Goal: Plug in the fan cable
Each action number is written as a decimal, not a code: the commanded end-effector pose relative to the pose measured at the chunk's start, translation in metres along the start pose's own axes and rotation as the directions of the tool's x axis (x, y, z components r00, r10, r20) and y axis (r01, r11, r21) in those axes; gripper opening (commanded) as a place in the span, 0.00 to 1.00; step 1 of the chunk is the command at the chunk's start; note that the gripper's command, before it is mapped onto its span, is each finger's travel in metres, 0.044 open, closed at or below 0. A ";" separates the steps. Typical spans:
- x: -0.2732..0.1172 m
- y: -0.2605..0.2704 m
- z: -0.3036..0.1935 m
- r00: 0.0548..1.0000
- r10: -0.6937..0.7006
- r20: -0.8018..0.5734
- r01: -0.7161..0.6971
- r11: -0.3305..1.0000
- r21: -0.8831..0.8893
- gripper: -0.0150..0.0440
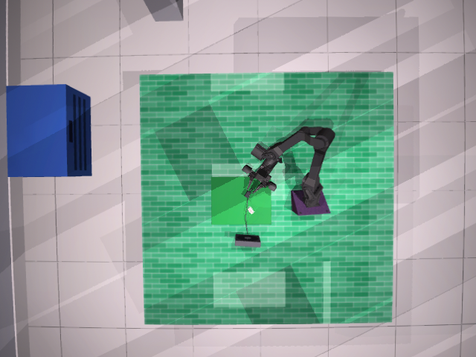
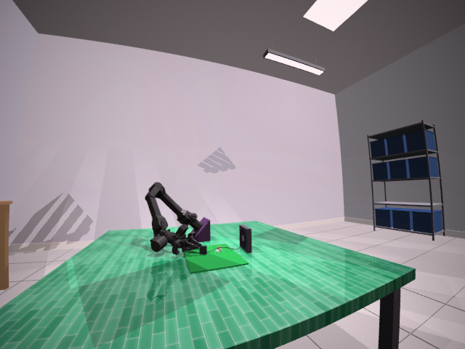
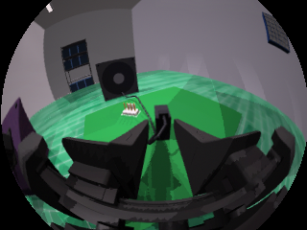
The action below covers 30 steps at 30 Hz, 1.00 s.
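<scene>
The fan (image 1: 247, 240) (image 2: 245, 238) (image 3: 117, 79) stands upright beside the green board (image 1: 227, 215) (image 2: 217, 261) (image 3: 206, 105). Its thin dark cable (image 1: 245, 220) (image 3: 144, 110) runs across the board to the black plug (image 1: 246, 194) (image 2: 203, 249) (image 3: 165, 130). The plug is upright just ahead of my fingertips, with a gap on each side; exact contact below is hard to tell. My gripper (image 1: 250, 190) (image 2: 197, 248) (image 3: 161, 123) is partly open, low over the board, not clamping the plug. The white four-pin header (image 1: 251, 210) (image 2: 218, 249) (image 3: 129, 112) shows bare pins, away from the plug towards the fan.
The purple wedge-shaped base (image 1: 312, 208) (image 2: 203, 230) (image 3: 15, 134) is under the arm's foot, beside the board. The green brick-patterned table (image 1: 172, 238) (image 2: 150, 315) surrounds the board. A blue cabinet (image 1: 38, 130) and a shelf rack with blue bins (image 2: 409, 169) stand away from the table.
</scene>
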<state>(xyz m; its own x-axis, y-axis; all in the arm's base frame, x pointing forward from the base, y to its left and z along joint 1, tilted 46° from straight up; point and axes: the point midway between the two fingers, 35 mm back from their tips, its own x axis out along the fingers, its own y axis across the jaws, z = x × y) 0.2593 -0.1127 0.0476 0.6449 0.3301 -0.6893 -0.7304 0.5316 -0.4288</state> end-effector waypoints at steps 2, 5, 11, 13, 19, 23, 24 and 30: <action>-0.014 -0.005 0.005 1.000 -0.012 -0.001 0.012 1.000 -0.015 0.49; -0.023 -0.005 0.008 1.000 -0.011 -0.002 0.011 1.000 -0.015 0.49; -0.040 -0.005 0.014 1.000 -0.011 -0.003 0.011 1.000 -0.016 0.49; -0.045 -0.005 0.016 1.000 -0.011 -0.003 0.011 1.000 -0.016 0.49; -0.062 -0.004 0.024 1.000 -0.012 -0.002 0.012 1.000 -0.016 0.49; -0.074 -0.002 0.030 1.000 -0.013 -0.002 0.013 1.000 -0.016 0.49; -0.076 -0.002 0.032 1.000 -0.013 -0.002 0.013 1.000 -0.016 0.49; -0.088 0.001 0.039 1.000 -0.012 -0.002 0.012 1.000 -0.014 0.54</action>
<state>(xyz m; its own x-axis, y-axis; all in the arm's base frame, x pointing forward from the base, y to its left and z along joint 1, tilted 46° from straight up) 0.2125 -0.1115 0.1254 0.6496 0.3258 -0.6870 -0.7270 0.5305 -0.4358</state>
